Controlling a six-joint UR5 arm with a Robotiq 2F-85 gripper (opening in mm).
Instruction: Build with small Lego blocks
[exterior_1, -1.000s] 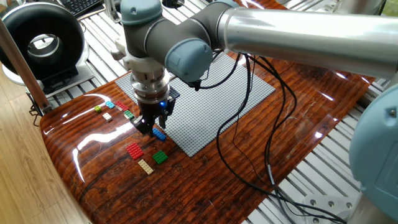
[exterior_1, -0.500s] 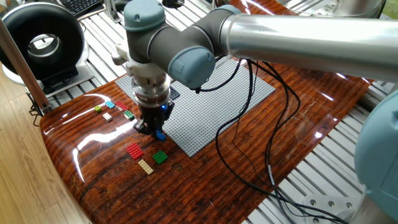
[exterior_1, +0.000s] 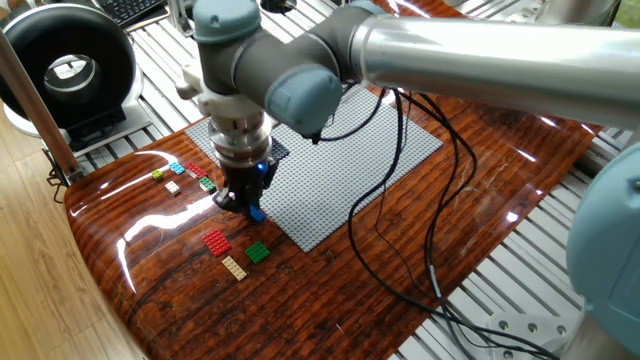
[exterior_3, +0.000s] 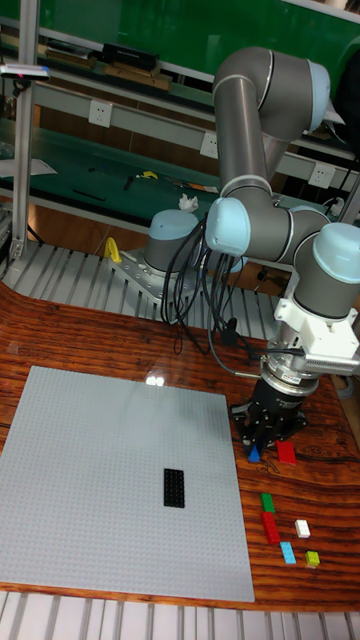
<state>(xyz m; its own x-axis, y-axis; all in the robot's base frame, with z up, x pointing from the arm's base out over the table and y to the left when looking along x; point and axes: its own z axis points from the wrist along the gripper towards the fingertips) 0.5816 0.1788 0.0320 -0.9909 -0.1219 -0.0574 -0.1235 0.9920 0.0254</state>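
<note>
My gripper (exterior_1: 243, 203) is down at the table by the near-left edge of the grey baseplate (exterior_1: 340, 150), its fingers closed around a blue brick (exterior_1: 257, 212) that is just off the wood. From the other side, the same blue brick (exterior_3: 254, 454) shows under the gripper (exterior_3: 263, 443). In front lie a red brick (exterior_1: 216, 242), a tan brick (exterior_1: 235, 267) and a green brick (exterior_1: 257, 253). Further left sit several tiny bricks: yellow-green (exterior_1: 158, 175), light blue (exterior_1: 177, 168), white (exterior_1: 172, 186), red (exterior_1: 195, 172), green (exterior_1: 207, 184). A dark brick (exterior_3: 175, 487) stands on the baseplate (exterior_3: 100, 450).
Black cables (exterior_1: 400, 200) hang from the arm across the baseplate's right side. A black round device (exterior_1: 68, 70) stands at the back left, beyond the table. The wooden top's curved edge (exterior_1: 110, 270) runs close to the loose bricks.
The gripper has come down over the blue brick and its fingers have closed in around it. The other bricks have not moved.
</note>
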